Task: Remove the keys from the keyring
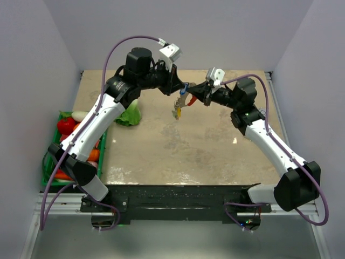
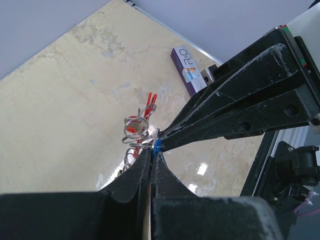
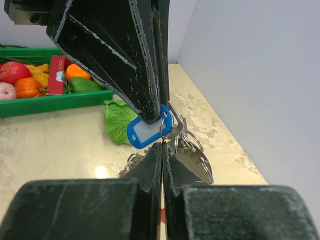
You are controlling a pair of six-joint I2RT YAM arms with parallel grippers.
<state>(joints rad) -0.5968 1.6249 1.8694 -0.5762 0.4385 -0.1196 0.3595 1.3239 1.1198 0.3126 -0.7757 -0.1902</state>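
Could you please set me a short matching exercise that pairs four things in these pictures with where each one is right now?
Things:
1. blue tag
2. lettuce leaf
3. green crate
4. purple-and-white box

Places:
A. holds fruit and vegetables
B. lies on the table beside the crate
C. up in the air, at the tip of the left gripper
D. lies near the table's edge, lettering on top

Pairs: 1-C, 2-B, 3-A, 4-D
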